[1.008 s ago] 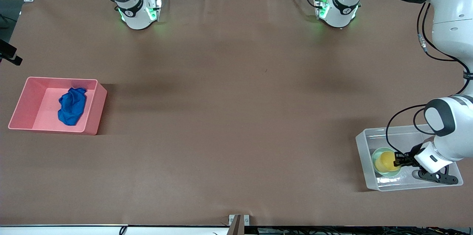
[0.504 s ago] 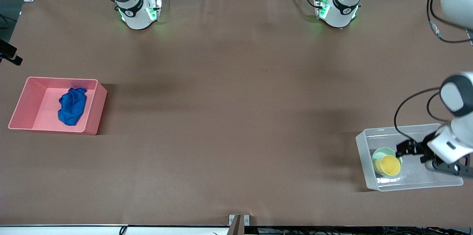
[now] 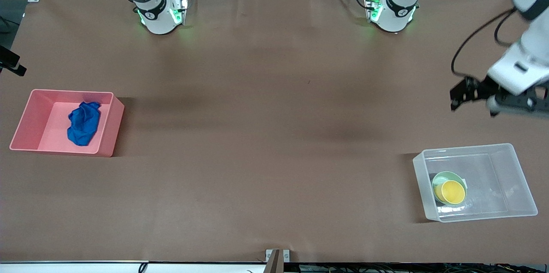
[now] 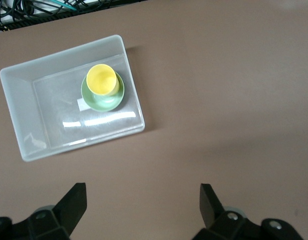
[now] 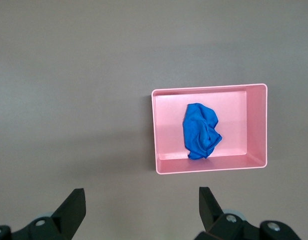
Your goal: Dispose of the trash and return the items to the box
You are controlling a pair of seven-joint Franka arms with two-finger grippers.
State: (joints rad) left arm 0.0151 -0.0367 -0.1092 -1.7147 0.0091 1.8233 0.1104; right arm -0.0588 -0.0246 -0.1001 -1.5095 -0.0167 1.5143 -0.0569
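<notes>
With the yellow cup (image 3: pixel 453 192) sitting in the mint-green bowl (image 3: pixel 441 177) inside the clear box (image 3: pixel 514 165) at the left arm's end of the table, and the blue cloth (image 3: pixel 83 123) lying in the pink bin (image 3: pixel 107 127) at the right arm's end, seemingly finishing the task. Best now: drawing the left arm on back to rest. Hanging over bare table, nothing held, fingers spread wide: the left gripper (image 3: pixel 463 95), wrist angled toward the right arm's end. Waiting high above the pink bin, jaws likewise apart: the right gripper (image 5: pixel 141 207).
</notes>
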